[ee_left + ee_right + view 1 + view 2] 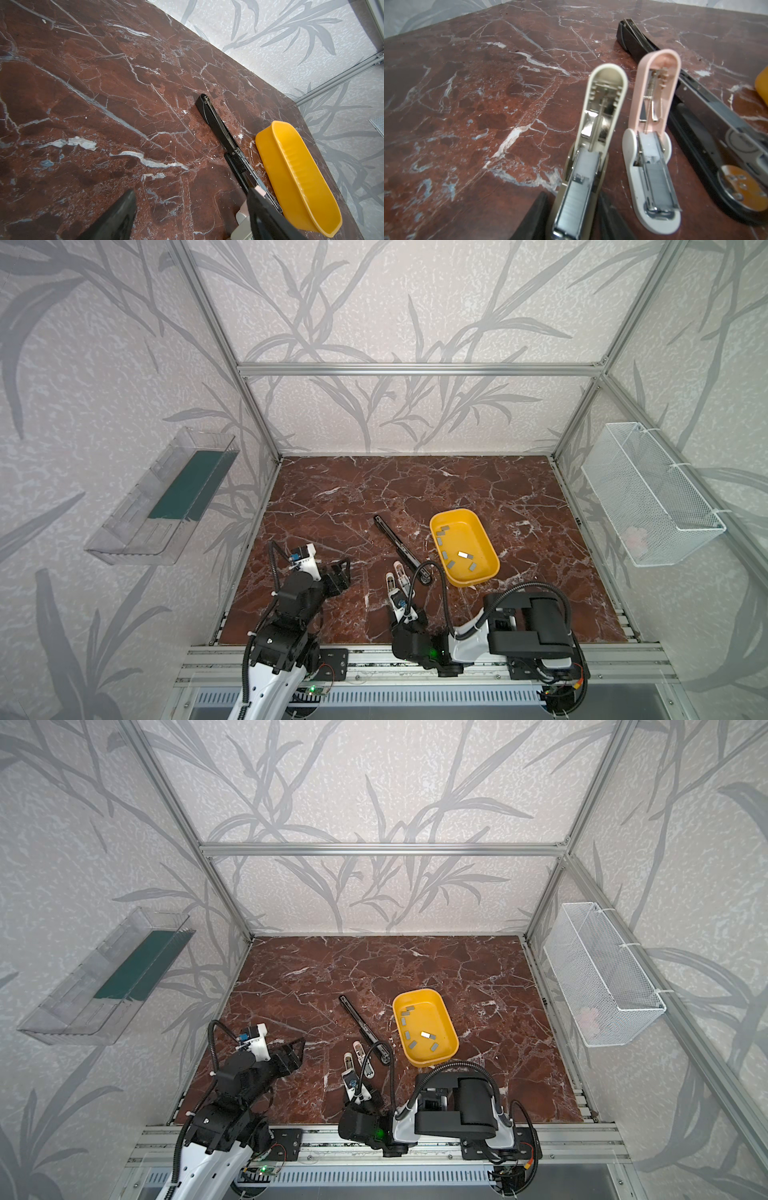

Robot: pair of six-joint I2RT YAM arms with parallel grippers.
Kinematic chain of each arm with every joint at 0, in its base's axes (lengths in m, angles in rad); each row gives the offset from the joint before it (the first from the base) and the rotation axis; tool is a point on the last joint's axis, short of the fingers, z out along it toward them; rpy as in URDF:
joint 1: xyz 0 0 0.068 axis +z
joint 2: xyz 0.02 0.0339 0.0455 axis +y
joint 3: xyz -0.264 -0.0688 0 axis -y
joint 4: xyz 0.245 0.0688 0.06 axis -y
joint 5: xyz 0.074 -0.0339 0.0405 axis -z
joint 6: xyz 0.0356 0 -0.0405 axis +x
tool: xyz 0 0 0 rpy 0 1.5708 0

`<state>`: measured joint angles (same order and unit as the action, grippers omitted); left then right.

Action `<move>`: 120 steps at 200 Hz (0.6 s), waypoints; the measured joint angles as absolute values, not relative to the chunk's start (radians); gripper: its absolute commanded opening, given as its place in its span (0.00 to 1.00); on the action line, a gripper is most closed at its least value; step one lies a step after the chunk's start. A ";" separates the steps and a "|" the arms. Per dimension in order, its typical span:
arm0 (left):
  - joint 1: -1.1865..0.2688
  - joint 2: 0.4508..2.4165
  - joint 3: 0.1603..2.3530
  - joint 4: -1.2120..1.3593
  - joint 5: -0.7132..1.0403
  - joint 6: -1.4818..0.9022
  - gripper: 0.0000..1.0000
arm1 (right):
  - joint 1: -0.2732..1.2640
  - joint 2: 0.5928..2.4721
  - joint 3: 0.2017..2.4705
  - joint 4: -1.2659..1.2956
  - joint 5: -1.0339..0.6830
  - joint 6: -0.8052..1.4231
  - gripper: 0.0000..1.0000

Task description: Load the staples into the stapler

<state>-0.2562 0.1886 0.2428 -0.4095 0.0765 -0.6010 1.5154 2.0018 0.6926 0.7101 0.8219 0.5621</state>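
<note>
The marble table carries a yellow tray at 3 o'clock from its centre. A black stapler, opened flat, runs from 11 to 5 o'clock beside the tray. The left end effector hovers wide at 8 o'clock. The right end effector, narrow, clasps the cream mini stapler at 6 o'clock, with a pink mini stapler alongside. The staples lie loose in the tray.

Staples in tray, right of staplers.

A red-brown, white-veined marble tabletop, a yellow tray of grey staples toward three o'clock, and pale grey-leafed wallpaper are seen.
</note>
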 measured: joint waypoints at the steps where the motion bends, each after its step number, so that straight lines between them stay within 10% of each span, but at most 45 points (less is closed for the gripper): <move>1: -0.256 0.189 0.242 -0.409 0.076 -0.601 0.85 | 1.515 2.002 0.693 0.711 0.822 0.560 0.36; 52: -0.256 0.273 0.228 -0.318 0.160 -0.624 0.84 | 1.510 2.010 0.670 0.785 0.800 0.515 0.26; 120: -0.259 0.551 0.155 -0.069 0.346 -0.709 0.45 | 1.499 2.022 0.599 0.974 0.727 0.415 0.16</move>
